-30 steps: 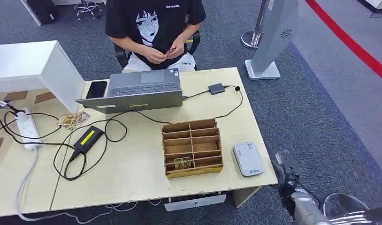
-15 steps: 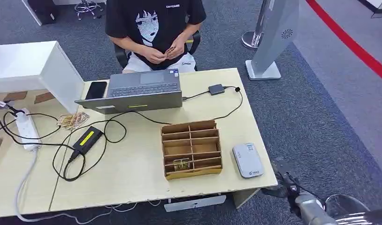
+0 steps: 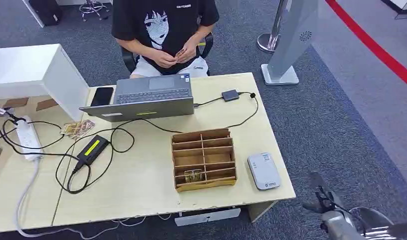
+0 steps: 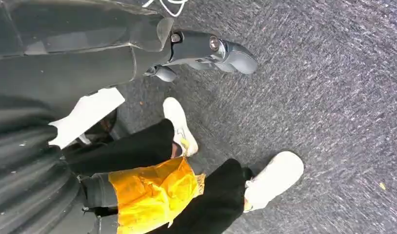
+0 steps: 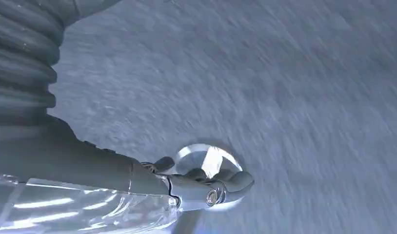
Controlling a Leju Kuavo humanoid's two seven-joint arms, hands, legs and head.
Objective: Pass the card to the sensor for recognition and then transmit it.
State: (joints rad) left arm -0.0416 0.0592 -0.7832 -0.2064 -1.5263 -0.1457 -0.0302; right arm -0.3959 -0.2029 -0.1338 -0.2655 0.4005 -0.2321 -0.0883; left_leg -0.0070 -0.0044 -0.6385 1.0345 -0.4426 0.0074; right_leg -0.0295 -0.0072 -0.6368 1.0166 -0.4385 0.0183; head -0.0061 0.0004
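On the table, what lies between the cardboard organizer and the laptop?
In the head view, a black cable crosses the bare tabletop between the organizer and the laptop; nothing else lies there.

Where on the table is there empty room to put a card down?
Bare wood lies between the black adapter with its looped cable and the cardboard organizer, and along the table's near edge. Another free patch sits between the organizer and the laptop. The left end is crowded: power strip, cables.
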